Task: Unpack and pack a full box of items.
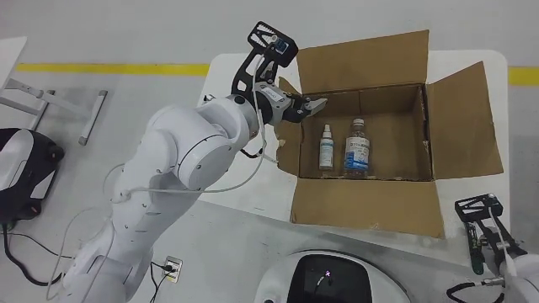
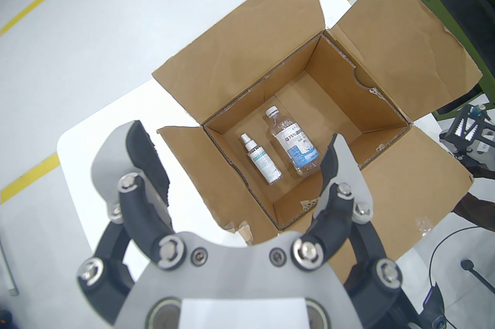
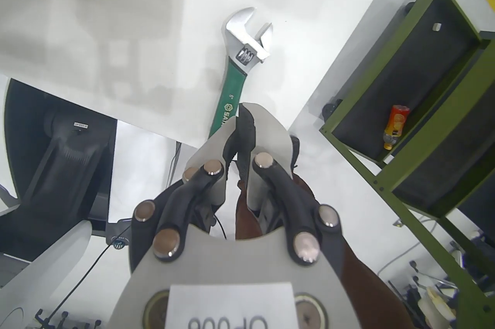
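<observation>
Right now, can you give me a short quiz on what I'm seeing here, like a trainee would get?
1. How many bottles lie in the cardboard box? A) one B) two C) four
2. True or false: the left gripper is shut on a bottle.
3. Fill in: the right gripper is shut, empty, above the green handle of a ____.
Key: 1. B: spray bottle and larger clear bottle. 2. False: it is open. 3. wrench.
</observation>
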